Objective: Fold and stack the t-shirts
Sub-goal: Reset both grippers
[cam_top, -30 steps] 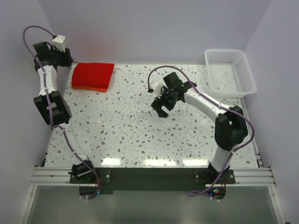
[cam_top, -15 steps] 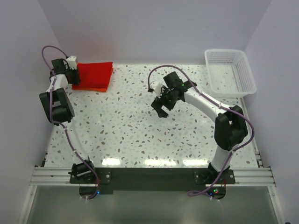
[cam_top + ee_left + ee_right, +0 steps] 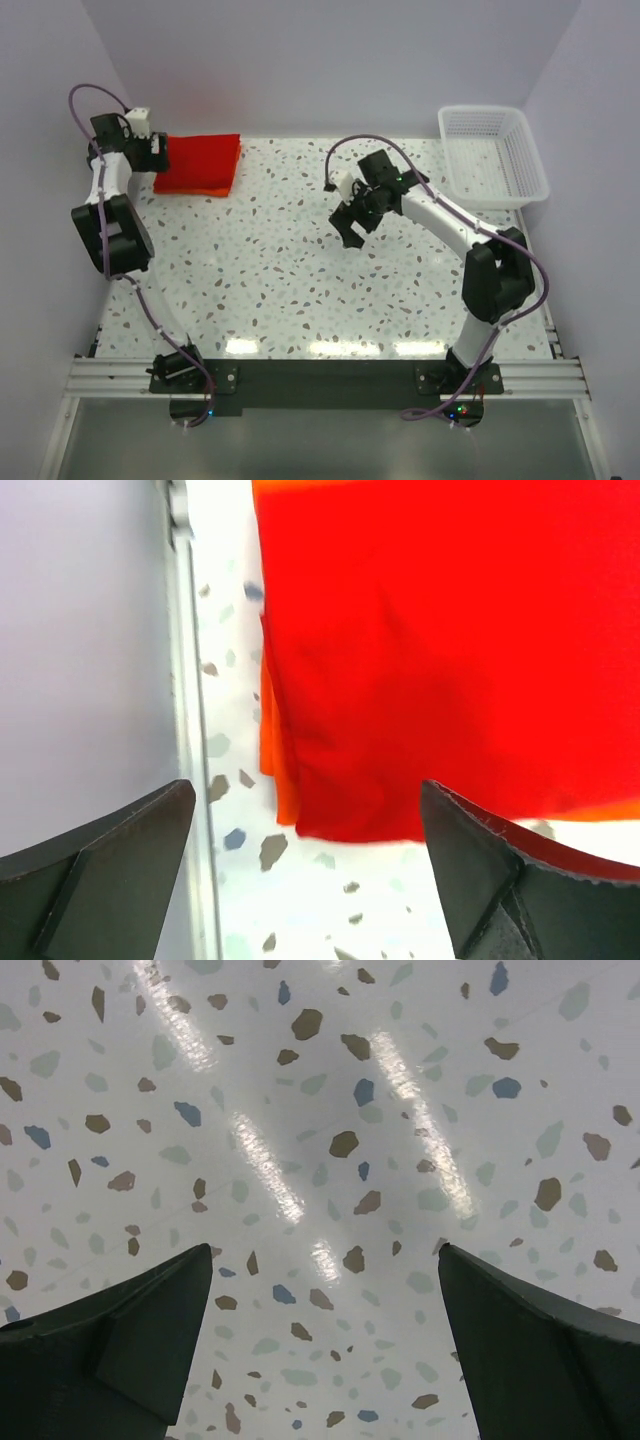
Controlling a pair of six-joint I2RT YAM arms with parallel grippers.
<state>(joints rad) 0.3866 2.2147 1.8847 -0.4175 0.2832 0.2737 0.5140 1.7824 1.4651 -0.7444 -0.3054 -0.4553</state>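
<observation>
A folded red t-shirt [image 3: 201,161] lies on top of a folded orange t-shirt [image 3: 190,187] at the table's far left corner. In the left wrist view the red shirt [image 3: 420,640] fills the upper right, with an orange edge [image 3: 276,750] showing along its side. My left gripper [image 3: 156,153] hovers just left of the stack, open, with nothing between its fingers [image 3: 310,880]. My right gripper [image 3: 349,232] hangs open over the bare table middle, and only speckled tabletop shows between its fingers [image 3: 325,1340].
A white plastic basket [image 3: 492,155] stands at the far right corner. The side wall and the table's metal edge rail [image 3: 190,730] run close beside the left gripper. Speckled table surface [image 3: 300,280] lies between the arms.
My left gripper has opened and drawn back a little to the left of the stack. The right gripper shifted slightly right and away.
</observation>
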